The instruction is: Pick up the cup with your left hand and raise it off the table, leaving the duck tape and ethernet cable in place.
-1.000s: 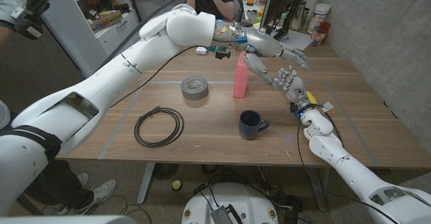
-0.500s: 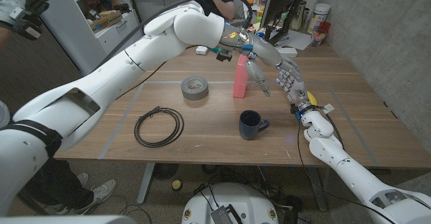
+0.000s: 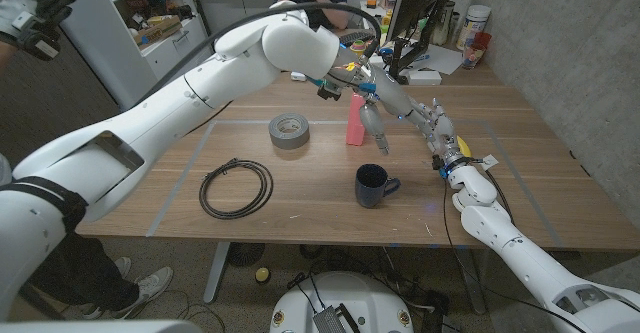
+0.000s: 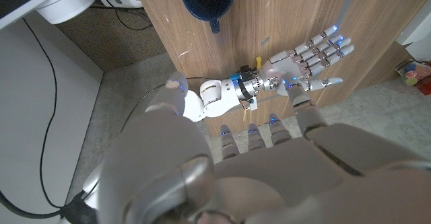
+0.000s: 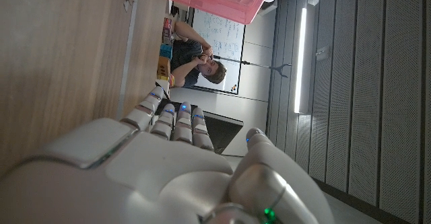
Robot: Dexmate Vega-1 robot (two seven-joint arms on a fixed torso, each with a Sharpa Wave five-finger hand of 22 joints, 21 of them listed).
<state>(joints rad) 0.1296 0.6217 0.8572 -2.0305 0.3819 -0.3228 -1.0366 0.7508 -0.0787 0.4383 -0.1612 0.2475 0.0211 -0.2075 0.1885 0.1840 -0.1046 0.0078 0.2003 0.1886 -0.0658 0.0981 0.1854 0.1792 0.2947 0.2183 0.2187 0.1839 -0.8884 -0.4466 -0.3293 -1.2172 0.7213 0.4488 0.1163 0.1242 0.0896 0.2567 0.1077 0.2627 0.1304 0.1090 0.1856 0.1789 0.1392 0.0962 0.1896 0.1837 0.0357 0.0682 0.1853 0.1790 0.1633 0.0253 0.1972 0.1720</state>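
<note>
Left hand (image 3: 377,113), fingers spread, empty, above cup (image 3: 373,185) beside pink box (image 3: 355,120): risk of toppling box or nudging cup on descent.

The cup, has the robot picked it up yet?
Not yet. The dark blue cup stands on the table, untouched. The left robot hand hovers above and behind it, empty, fingers slanting down to the right. Grasping and lifting remain. The tape roll and coiled cable lie undisturbed.
</note>
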